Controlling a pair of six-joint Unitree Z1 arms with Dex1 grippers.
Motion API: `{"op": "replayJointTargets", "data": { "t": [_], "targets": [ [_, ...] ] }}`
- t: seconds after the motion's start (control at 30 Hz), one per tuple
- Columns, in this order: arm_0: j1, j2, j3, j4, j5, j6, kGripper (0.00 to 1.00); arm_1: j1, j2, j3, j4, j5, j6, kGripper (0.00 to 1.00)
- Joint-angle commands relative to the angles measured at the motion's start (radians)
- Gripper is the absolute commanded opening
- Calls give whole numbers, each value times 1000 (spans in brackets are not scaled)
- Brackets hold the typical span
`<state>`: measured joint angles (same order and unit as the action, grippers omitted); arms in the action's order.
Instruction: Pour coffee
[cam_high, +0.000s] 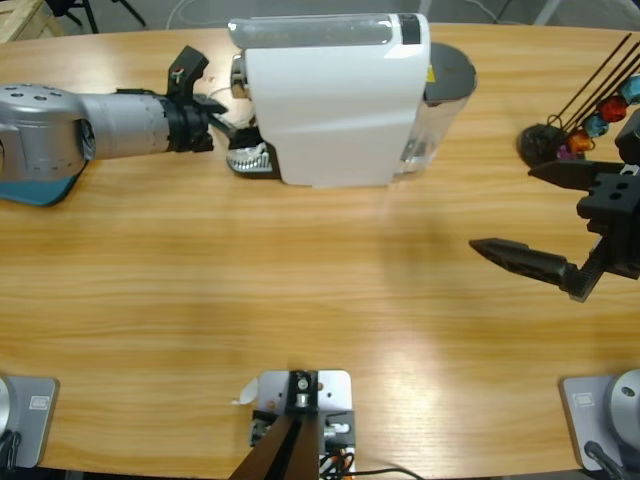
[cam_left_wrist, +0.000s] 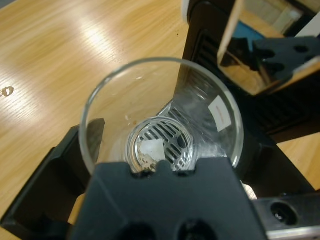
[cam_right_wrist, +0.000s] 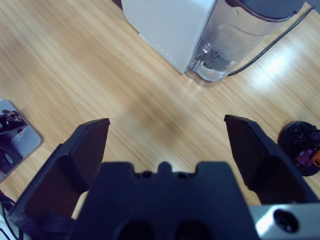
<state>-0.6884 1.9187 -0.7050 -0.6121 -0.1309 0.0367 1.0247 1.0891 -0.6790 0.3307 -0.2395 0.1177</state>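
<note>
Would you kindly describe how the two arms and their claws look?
The left arm is a silver-grey cylinder with small dark holes, over a teal tray, ending in a black claw. The right claw is matte black with two long, tapered, ridged jaws and a boxy body.

Silver-grey cylindrical arm (cam_high: 90, 125) with dotted end cap, black wrist collar, and angular matte-black gripper (cam_high: 560, 215).

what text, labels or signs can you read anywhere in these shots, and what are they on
No text can be read in any view.
Glass cup: a small white sticker on its wall, blank or too blurred to read.
Coffee machine: a yellow patch beside the water tank, too small to read.
Left gripper: a small mark on the wrist, not legible.
Capsule rack: coloured capsules, no readable print.
</note>
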Motion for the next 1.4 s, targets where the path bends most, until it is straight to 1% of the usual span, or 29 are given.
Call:
{"op": "replayJointTargets", "data": {
  "t": [0.03, 0.2, 0.33, 0.43, 0.5, 0.53, 0.63, 0.7, 0.73, 0.8, 0.83, 0.9, 0.93, 0.97, 1.0, 1.07, 1.13, 1.17, 1.23, 1.3, 1.4],
  "targets": [
    [-13, -60, 40, 53, -21, 14, 1000, -12, -8, 39, 1, 11, -9, 1000],
    [-3, -144, 58, 112, -18, 15, 1000, -12, 2, 42, -8, 11, -9, 1000],
    [9, -232, 66, 201, -18, 15, 1000, -12, 2, 44, -9, 11, -9, 1000],
    [9, -333, 73, 292, -18, 13, 1000, -12, 2, 44, -9, 12, -9, 1000],
    [9, -453, 64, 404, -18, 7, 1000, -12, 2, 44, -9, 14, -9, 1000],
    [8, -518, 43, 487, -18, 5, 1000, -12, 2, 42, -9, 16, -9, 1000],
    [9, -681, -79, 838, -14, 3, 1000, -18, 18, 7, 12, 47, -11, 1000],
    [9, -751, -135, 1030, 41, 3, 1000, -61, 57, -95, 99, 91, -47, 1000],
    [9, -789, -139, 1098, 76, 3, 1000, -84, 72, -151, 133, 95, -66, 1000],
    [9, -848, -121, 1147, 112, 3, 1000, -164, 110, -271, 181, 113, -102, 996],
    [9, -873, -109, 1149, 119, 2, 994, -196, 132, -315, 195, 126, -115, 884],
    [9, -889, -117, 1170, 127, 0, 963, -247, 181, -375, 202, 145, -139, 607],
    [10, -888, -120, 1193, 135, -13, 950, -283, 214, -402, 202, 175, -156, 354],
    [13, -884, -117, 1212, 137, -28, 950, -312, 242, -423, 205, 198, -169, 131],
    [18, -880, -113, 1224, 138, -43, 950, -334, 268, -444, 207, 215, -187, 0],
    [35, -858, -102, 1230, 139, -77, 950, -363, 316, -487, 208, 210, -210, 0],
    [40, -822, -89, 1223, 150, -101, 944, -371, 364, -533, 208, 150, -230, 0],
    [40, -800, -76, 1208, 158, -112, 938, -373, 388, -554, 211, 121, -233, 0],
    [40, -783, -37, 1151, 162, -126, 936, -391, 437, -635, 247, 112, -234, 0],
    [40, -810, -7, 1111, 163, -125, 936, -399, 496, -747, 318, 112, -238, 0],
    [40, -900, 32, 1074, 163, -124, 938, -399, 556, -859, 367, 115, -242, 0]
  ]
}}
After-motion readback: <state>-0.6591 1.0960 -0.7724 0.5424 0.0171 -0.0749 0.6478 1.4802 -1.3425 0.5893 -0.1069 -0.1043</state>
